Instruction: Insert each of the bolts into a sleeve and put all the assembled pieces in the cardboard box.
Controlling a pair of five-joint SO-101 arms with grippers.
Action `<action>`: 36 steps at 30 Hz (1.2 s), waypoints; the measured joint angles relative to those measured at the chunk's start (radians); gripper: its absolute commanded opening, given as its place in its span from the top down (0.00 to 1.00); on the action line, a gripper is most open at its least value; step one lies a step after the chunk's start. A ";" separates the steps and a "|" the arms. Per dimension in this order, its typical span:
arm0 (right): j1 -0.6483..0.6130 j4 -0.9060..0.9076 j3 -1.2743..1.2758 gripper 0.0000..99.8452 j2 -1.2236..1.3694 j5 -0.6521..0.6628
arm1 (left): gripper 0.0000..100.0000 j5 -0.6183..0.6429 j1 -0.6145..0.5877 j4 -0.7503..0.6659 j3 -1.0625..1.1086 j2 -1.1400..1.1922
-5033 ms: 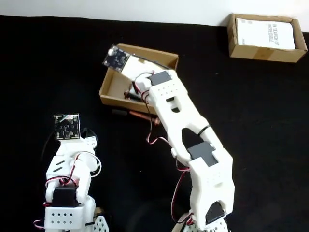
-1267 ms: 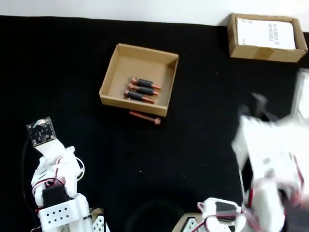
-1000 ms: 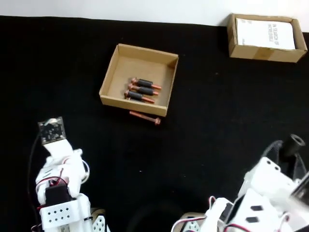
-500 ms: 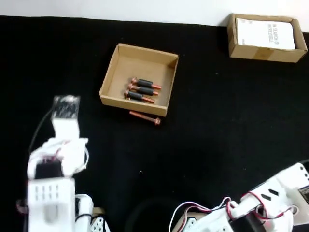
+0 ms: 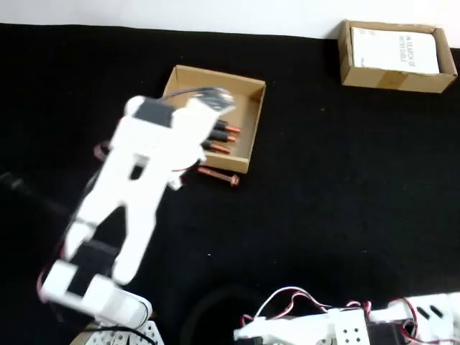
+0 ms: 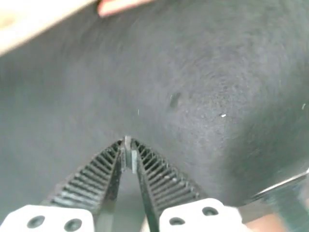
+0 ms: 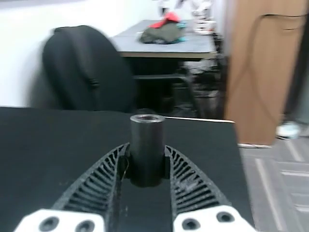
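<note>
High view: the loose bolt (image 5: 218, 174) lies lengthwise along the cardboard box's (image 5: 241, 163) near wall at centre frame, nearest the left arm. The left gripper (image 6: 128, 143) is closed and empty, and the right gripper (image 7: 146, 149) grips a sleeve (image 7: 147, 130).

In the high view the left arm (image 5: 136, 188) is blurred and covers much of the cardboard box (image 5: 244, 81), but we can still see three assembled pieces (image 5: 226, 130). The bottom picture edge cuts off the right arm (image 5: 346, 330). The right wrist view shows the lower end of the sleeve (image 7: 146, 128).

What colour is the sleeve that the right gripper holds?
The sleeve is black; the right wrist view shows it best.
</note>
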 measured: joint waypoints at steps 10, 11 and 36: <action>0.187 -0.344 0.080 0.99 0.002 -0.002 | 0.99 -0.580 0.132 0.100 -0.296 0.359; 0.190 -0.350 0.080 0.99 0.002 -0.002 | 0.99 -0.634 0.135 0.100 -0.316 0.388; 0.152 -0.468 0.080 0.99 0.000 0.025 | 0.85 -0.839 0.147 0.117 -0.973 0.895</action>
